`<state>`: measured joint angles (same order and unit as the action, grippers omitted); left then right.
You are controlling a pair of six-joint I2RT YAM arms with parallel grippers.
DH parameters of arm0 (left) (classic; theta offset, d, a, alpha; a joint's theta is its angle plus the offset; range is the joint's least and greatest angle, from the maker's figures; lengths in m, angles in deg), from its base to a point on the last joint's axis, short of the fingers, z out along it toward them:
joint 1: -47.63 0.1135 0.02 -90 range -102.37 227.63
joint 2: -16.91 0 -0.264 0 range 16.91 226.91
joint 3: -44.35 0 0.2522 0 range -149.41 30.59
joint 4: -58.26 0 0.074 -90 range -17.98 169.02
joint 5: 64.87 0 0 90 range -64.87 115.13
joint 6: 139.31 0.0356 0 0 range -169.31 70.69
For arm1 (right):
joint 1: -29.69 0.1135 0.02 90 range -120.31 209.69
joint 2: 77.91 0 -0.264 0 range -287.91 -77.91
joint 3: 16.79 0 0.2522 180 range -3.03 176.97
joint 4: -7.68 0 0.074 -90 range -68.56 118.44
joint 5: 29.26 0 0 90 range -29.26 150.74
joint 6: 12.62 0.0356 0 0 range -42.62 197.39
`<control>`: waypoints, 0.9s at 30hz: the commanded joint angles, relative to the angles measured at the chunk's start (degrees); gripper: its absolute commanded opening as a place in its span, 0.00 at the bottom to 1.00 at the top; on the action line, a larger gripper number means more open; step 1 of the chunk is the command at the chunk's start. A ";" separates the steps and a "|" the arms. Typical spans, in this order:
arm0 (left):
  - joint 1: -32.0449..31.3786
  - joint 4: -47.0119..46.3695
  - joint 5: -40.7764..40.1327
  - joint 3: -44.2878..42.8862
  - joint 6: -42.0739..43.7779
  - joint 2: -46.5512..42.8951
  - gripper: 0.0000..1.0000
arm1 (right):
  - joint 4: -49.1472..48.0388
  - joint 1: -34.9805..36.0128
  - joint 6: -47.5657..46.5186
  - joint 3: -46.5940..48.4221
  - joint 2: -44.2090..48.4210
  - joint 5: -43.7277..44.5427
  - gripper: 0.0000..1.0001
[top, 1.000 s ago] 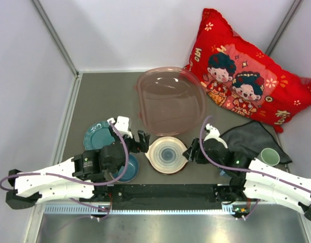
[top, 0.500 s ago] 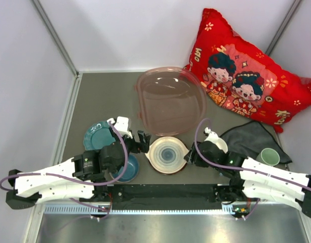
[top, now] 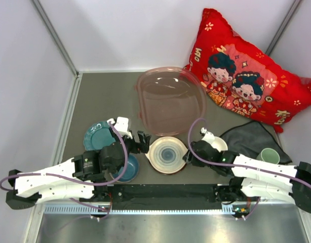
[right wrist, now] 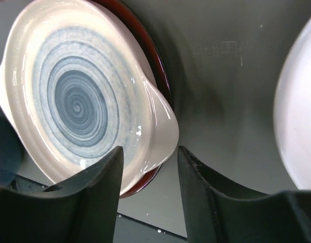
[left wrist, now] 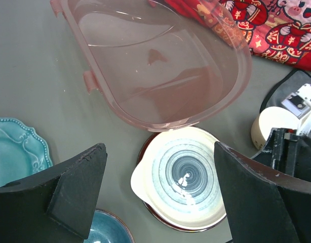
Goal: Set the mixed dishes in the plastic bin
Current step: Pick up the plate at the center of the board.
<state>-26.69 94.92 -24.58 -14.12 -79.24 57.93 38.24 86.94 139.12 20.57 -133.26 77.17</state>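
The right gripper (right wrist: 148, 162) has its two fingers on either side of the small handle tab of the blue-ringed white handled plate (right wrist: 79, 101). The gap between the jaws is middling. It is narrower than a second ago, and I cannot see that they press the tab yet. In that second the right arm has also come down a little, toward the plate. I judge that the grasp is beginning but nothing is lifted.

A dark red rim shows under the plate, so perhaps another dish lies below it. Just to the right is the cream-white bowl (right wrist: 302, 101).

The left gripper (left wrist: 160, 192) has not moved. It is wide and holds nothing, pointing at the same plate from the left. Near it lie the blue bowl (top: 127, 169) and the teal scalloped plate (top: 97, 134).

The plastic bin (top: 170, 101) stands just beyond the plate, on the far side, with no dish in it. The pale green cup (top: 270, 156) is at the near right, beside the dark grey cloth (top: 251, 136).

The red pillow (top: 241, 71) at the far right has gold characters, too small to read. No brand is legible.
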 commanded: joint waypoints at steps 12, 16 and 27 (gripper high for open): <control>-0.03 -2.33 0.05 1.38 -0.65 -1.46 0.91 | -0.02 0.49 0.67 0.84 0.41 2.03 0.18; -0.03 -3.12 0.32 1.64 -0.56 -1.02 0.91 | 3.32 0.58 0.84 1.19 4.37 3.00 0.12; -0.12 -4.70 1.02 1.99 -0.48 -0.23 0.91 | 6.68 0.58 2.25 -0.38 10.88 4.23 0.00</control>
<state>-26.69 93.24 -23.73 -12.65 -79.42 57.82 45.23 86.94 140.76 20.57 -124.37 80.08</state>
